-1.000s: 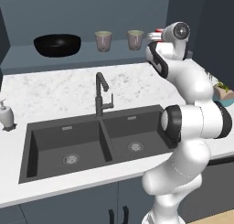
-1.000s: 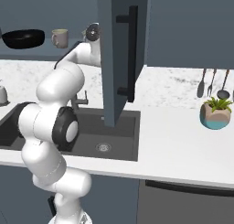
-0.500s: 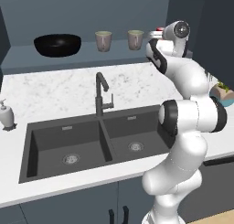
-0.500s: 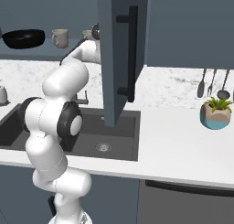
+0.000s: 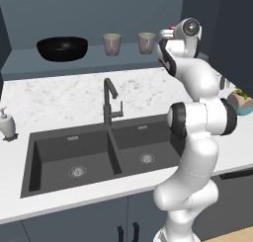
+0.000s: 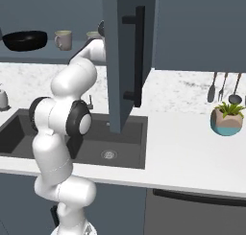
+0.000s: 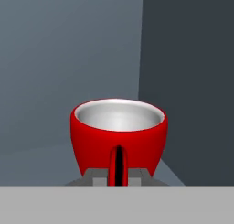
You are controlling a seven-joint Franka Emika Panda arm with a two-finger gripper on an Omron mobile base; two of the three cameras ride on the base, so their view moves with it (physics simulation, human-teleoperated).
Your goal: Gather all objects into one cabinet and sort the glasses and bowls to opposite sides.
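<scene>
My gripper (image 7: 117, 175) is shut on the small red cup (image 7: 119, 132), whose handle sits between the fingers. In the hand view the cup is upright in the right-hand corner of the dark slate-blue cabinet, close above its shelf (image 7: 36, 166). In the left base view my gripper (image 5: 169, 32) is at the shelf's right end. The two tan cups (image 5: 111, 43) (image 5: 146, 42) stand left of it on the shelf (image 5: 74, 63). The wide black bowl (image 5: 62, 47) sits at the far left. From the right base view the bowl (image 6: 25, 40), one tan cup (image 6: 63, 39) and part of the other show; the open cabinet door (image 6: 129, 61) hides my hand.
A dark double sink (image 5: 94, 154) with a black faucet (image 5: 109, 100) lies below the cabinet in the marble counter. A white soap dispenser (image 5: 6, 125) stands at the left. A teal plant pot (image 6: 228, 121) and hanging utensils (image 6: 223, 88) are at the right.
My hand has edged slightly further into the cabinet's right end with the red cup. The bowl and the tan cups have not moved.
</scene>
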